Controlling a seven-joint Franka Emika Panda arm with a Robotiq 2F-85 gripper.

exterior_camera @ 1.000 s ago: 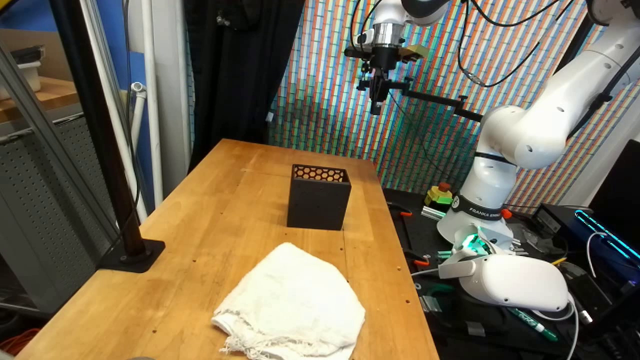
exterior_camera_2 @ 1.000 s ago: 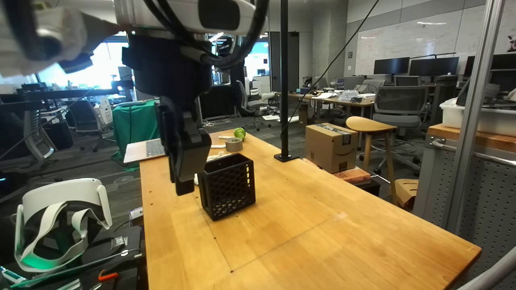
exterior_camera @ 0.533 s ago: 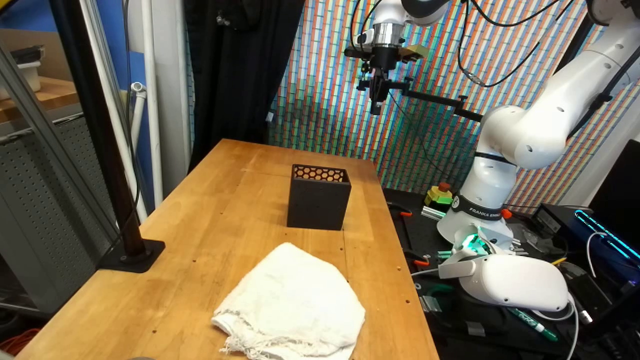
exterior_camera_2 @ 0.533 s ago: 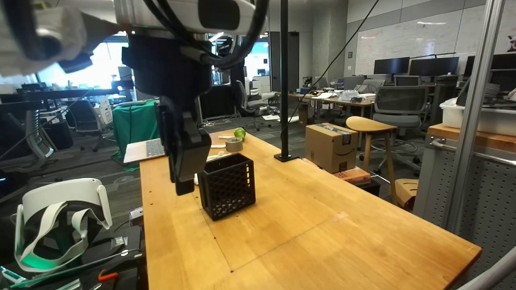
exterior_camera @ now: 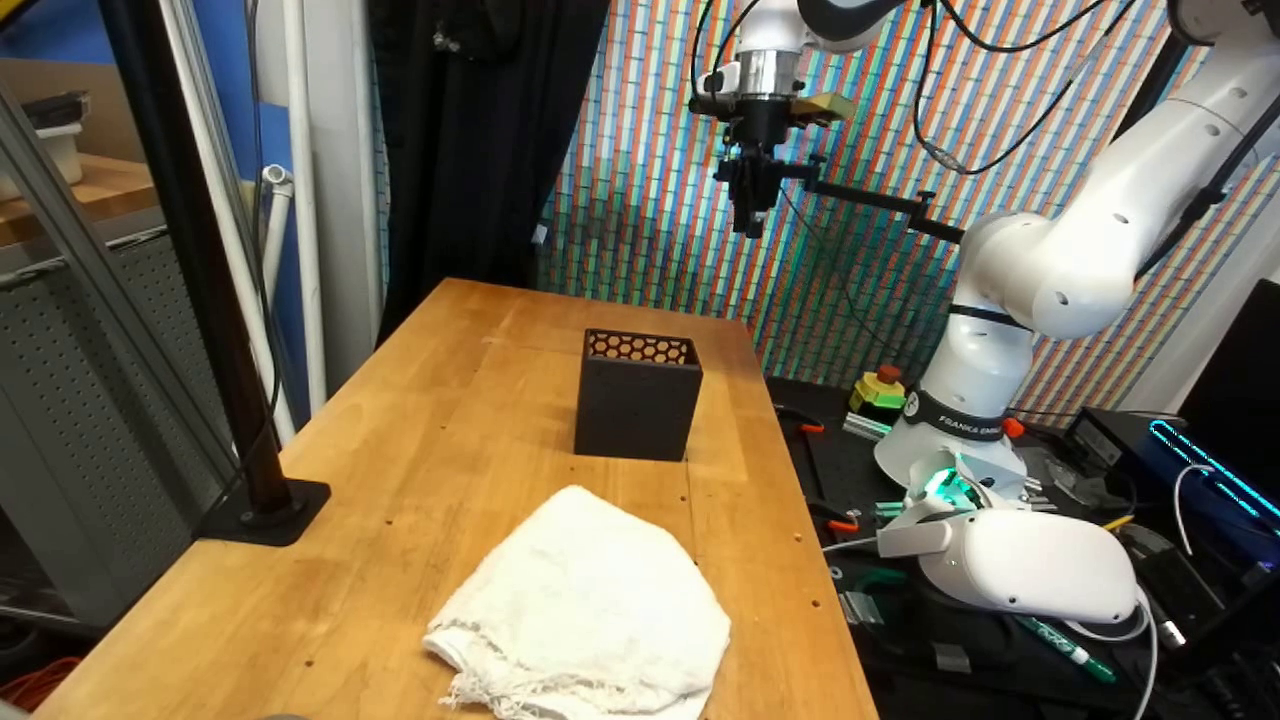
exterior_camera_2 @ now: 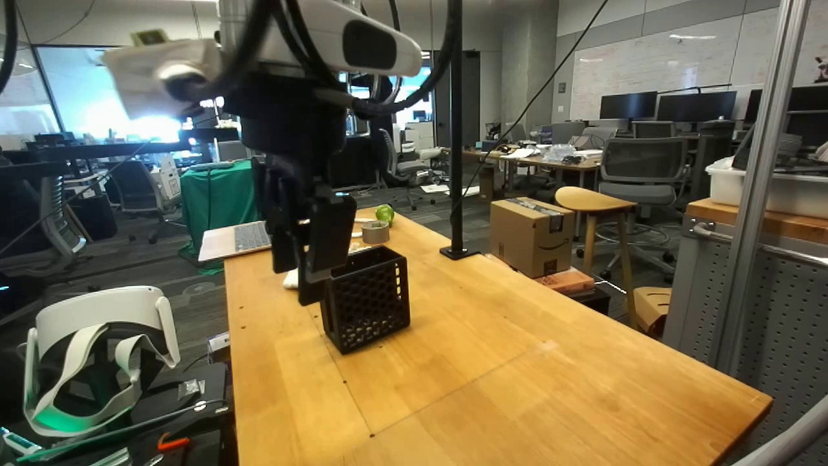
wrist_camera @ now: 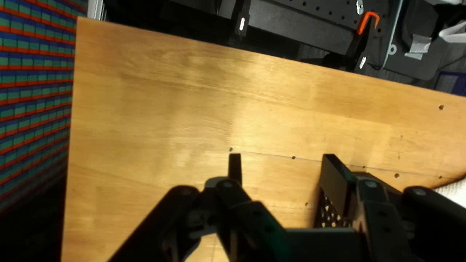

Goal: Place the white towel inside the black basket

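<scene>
Folds of a soft white cloth towel lie loosely on a honey-brown wooden table, on the near side of a black box-shaped basket in an exterior view. We see a strip of wood between the two, so the towel rests outside the basket, near but apart. Its outline begins in a blunt point on the far side and broadens toward the near side, the right edge curving gently. We find the upper face fuzzy and creamy, with shallow wrinkles; at the near left the layers stack up, and a ragged fringe of loose threads straggles onto the wood. The wrist view gives us a small corner of it at the right, finely ribbed. The basket stands upright, its near wall plain and dark, a honeycomb of holes showing inside the far wall. Above the table, clear of both, hangs a black two-fingered gripper; its jaws stand apart with a broad gap, and we see wood between them, so it has hold of nothing.
</scene>
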